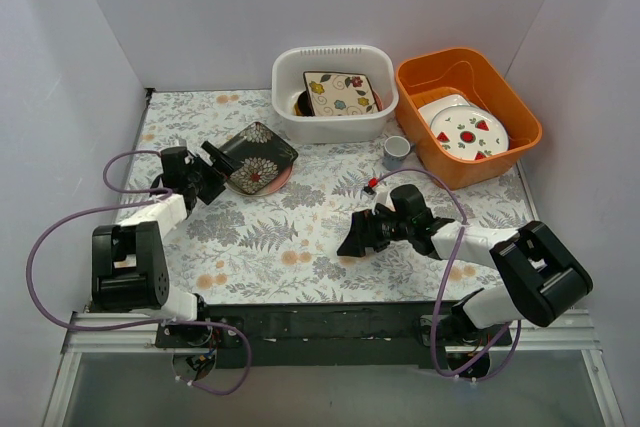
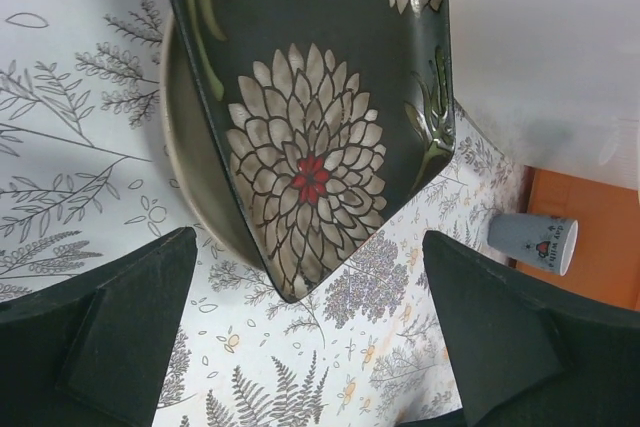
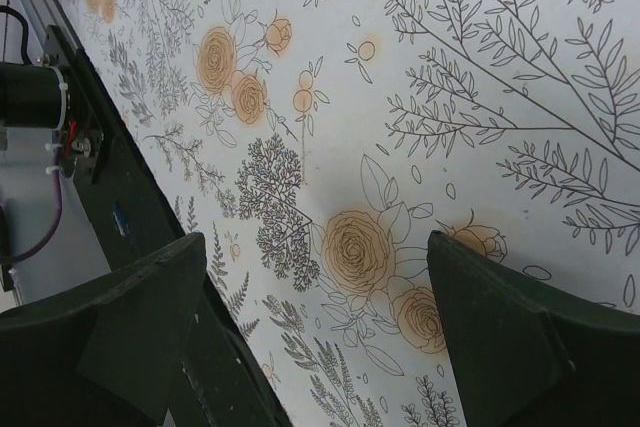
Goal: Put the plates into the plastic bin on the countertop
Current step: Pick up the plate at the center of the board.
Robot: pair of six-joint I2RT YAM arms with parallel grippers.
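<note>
Black flowered plate (image 1: 258, 158) sits left of centre, stacked on the pink plate (image 1: 281, 183), so its corner overhangs for your left fingers (image 2: 110, 327), spread apart at it. Right fingers (image 3: 520, 337) apart too, idle over bench (image 1: 300, 247).

light: bright, even, diffuse | shadows: soft, faint, below my jaws | focus: countertop (image 3: 450, 97) between my right jaws sharp; my own fingers (image 3: 110, 337) dark, featureless
</note>
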